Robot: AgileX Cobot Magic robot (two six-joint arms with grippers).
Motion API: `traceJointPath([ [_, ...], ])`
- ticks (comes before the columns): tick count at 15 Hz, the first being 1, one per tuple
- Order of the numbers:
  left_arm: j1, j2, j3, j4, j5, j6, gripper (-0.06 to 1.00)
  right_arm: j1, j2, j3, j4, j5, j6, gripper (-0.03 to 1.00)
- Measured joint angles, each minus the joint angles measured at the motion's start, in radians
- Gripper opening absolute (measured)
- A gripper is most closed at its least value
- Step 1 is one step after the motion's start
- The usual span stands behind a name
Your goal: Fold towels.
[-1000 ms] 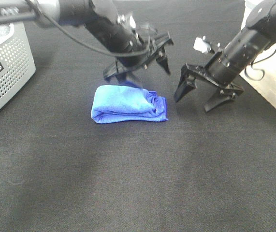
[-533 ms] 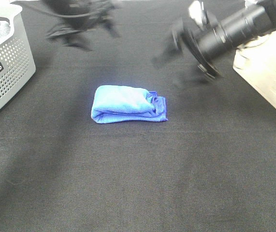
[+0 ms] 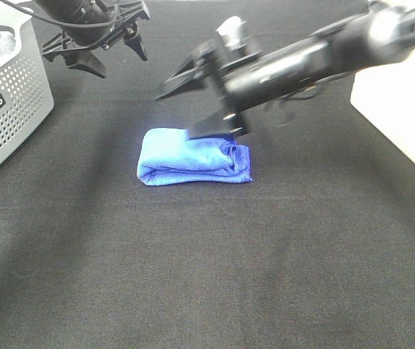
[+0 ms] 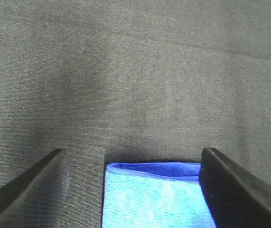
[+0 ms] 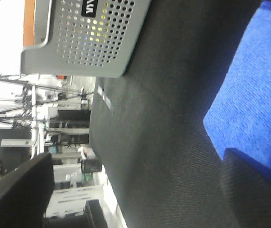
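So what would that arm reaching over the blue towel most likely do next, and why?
Probably draw the right tool up and away from the blue towel, still open. Its jaws stand wide open, one tip just at the towel's back edge, and nothing is gripped. The towel lies folded, and the left tool is open, off beside the grey basket, so the right arm seems the one to act.

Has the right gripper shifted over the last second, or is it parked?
Yes. The right gripper has swung across toward the grey basket side and now sits open over the folded blue towel, no longer beside its right end.
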Motion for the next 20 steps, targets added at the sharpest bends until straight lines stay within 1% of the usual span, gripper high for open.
traceJointPath([
  [2,0.000,0.000,0.000,0.000,0.007,0.000,0.73,0.006,0.065,-0.053,-0.002,0.021,0.022,0.89],
  [3,0.000,0.000,0.000,0.000,0.015,0.000,0.73,-0.007,0.091,-0.064,-0.017,0.023,0.036,0.89],
  [4,0.000,0.000,0.000,0.000,0.021,0.000,0.73,-0.025,0.101,-0.065,-0.040,0.023,0.041,0.89],
  [5,0.000,0.000,0.000,0.001,0.024,0.001,0.73,-0.042,0.106,-0.066,-0.086,0.019,0.060,0.89],
  [6,0.000,0.000,0.000,0.001,0.024,0.001,0.73,-0.042,0.106,-0.066,-0.086,0.019,0.060,0.89],
  [8,0.000,0.000,0.000,0.001,0.026,0.001,0.73,-0.068,0.111,-0.067,-0.159,0.011,0.085,0.89],
  [10,0.000,0.000,0.000,0.001,0.026,0.001,0.73,-0.085,0.109,-0.068,-0.186,0.032,0.089,0.89],
  [13,0.000,0.000,0.000,0.005,0.047,0.013,0.73,-0.118,0.035,-0.068,-0.272,0.038,0.099,0.89],
  [15,0.000,-0.007,0.000,0.021,0.095,0.044,0.73,-0.130,-0.041,-0.068,-0.349,0.038,0.145,0.89],
  [16,0.000,-0.027,0.000,0.056,0.158,0.071,0.73,-0.130,-0.099,-0.068,-0.433,0.049,0.187,0.89],
  [18,0.000,-0.068,0.000,0.109,0.258,0.083,0.73,-0.129,-0.170,-0.068,-0.560,0.064,0.244,0.89],
  [20,0.000,-0.105,0.000,0.130,0.342,0.109,0.73,-0.129,-0.231,-0.068,-0.672,0.097,0.313,0.89],
])
